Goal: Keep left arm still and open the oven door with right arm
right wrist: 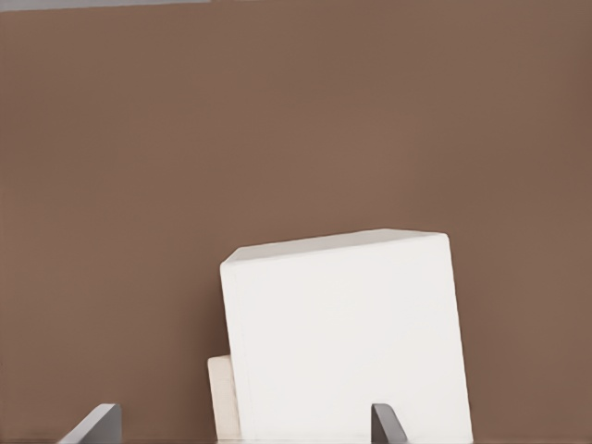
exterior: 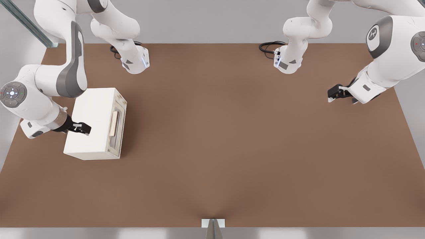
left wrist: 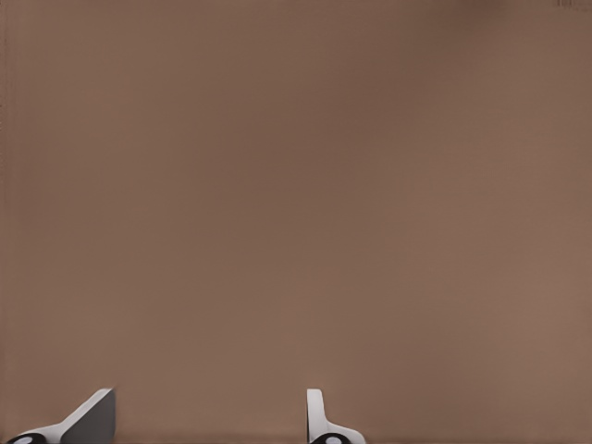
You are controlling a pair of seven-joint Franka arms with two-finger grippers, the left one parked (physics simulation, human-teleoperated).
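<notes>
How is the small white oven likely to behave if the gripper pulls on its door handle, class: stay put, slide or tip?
The oven is a small box resting loose on the table, so it may well slide rather than stay put. Its broad, flat base makes tipping less likely. The handle looks like a rigid bar. The gripper hovers open over the oven's top, towards the handle.

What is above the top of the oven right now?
The gripper hovers over the oven's plain white top, fingers open, on the side towards the door. Nothing else is there. The closed door hides the inside.
</notes>
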